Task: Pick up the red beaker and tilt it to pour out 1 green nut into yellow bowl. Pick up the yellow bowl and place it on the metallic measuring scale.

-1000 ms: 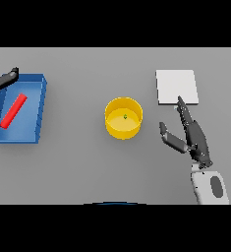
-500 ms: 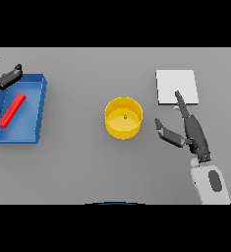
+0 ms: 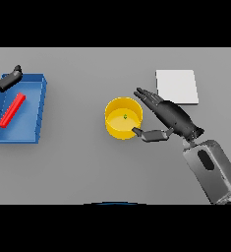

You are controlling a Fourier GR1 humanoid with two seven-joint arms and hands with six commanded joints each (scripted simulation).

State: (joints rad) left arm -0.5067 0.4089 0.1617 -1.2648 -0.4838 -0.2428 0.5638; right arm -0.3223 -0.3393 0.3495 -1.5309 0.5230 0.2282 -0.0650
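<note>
At far left our left hand (image 3: 3, 81) hung over the blue tray (image 3: 36, 106), fingers spread, with the red beaker (image 3: 12, 109) lying inside. The yellow bowl (image 3: 123, 118) sat mid-table, holding a green nut (image 3: 125, 116). Our right hand (image 3: 168, 117) flanked it, fingers straight and thumb apart, near the scale (image 3: 177, 86).

Grey table (image 3: 77, 167) with a blue tray (image 3: 36, 106) at its left edge

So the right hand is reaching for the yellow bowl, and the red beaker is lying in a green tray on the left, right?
Not quite: the tray is blue, not green, as the head view shows. The red beaker lies in it, and the right hand is at the yellow bowl.
</note>
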